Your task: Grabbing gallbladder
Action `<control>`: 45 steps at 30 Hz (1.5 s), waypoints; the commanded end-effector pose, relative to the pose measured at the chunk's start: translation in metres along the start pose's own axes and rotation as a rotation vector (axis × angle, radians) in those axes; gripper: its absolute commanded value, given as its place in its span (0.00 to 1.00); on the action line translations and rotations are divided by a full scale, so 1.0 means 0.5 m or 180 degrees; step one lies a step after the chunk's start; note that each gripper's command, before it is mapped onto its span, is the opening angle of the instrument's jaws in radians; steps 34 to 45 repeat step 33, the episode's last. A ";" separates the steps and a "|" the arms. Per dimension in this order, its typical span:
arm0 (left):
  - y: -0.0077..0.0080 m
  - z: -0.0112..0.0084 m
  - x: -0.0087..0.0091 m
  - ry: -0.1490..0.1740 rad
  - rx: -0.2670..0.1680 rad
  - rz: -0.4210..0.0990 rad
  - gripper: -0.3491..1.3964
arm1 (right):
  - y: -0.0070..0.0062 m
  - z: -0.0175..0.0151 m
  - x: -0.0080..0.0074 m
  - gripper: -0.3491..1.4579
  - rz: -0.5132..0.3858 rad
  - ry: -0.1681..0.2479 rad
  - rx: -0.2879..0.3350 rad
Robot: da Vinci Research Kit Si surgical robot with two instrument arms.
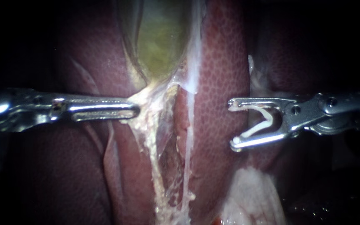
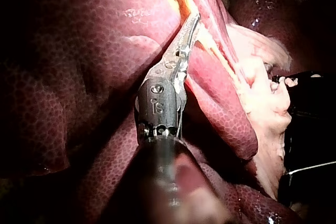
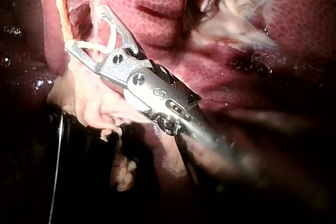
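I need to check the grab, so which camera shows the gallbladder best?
Endoscope view: the greenish gallbladder shows plainly, flanked by liver, above the left instrument. The left wrist view shows only a yellowish edge ahead of that instrument; the right wrist view shows none that I can tell.

Endoscope view, positions only. The greenish sac-like gallbladder sits top centre, in the cleft between two lobes of the dark mottled liver. From its lower end a pale stringy membrane runs down the cleft.

My left instrument, a slim metal shaft with long jaws, comes in level from the left over the left lobe. Its jaws are closed on the membrane's left edge, just below the gallbladder.

My right instrument, a metal shaft with forked jaws, lies in front of the right lobe, well apart from the membrane. A white V-shaped clip sits between its jaws, touching both. A pale fatty lump lies below it.
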 end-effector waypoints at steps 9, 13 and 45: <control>0.0025 -0.0060 -0.0057 -0.0111 -0.0064 0.0023 0.00 | 0.0000 0.0000 0.0000 0.52 0.0000 0.0000 0.0001; 0.0023 -0.0062 -0.0058 -0.0120 -0.0071 0.0020 0.00 | 0.0000 0.0000 0.0000 0.52 0.0000 0.0000 0.0000; 0.0023 -0.0067 -0.0060 -0.0119 -0.0074 0.0036 0.00 | 0.0001 0.0001 0.0000 0.52 0.0000 0.0000 -0.0001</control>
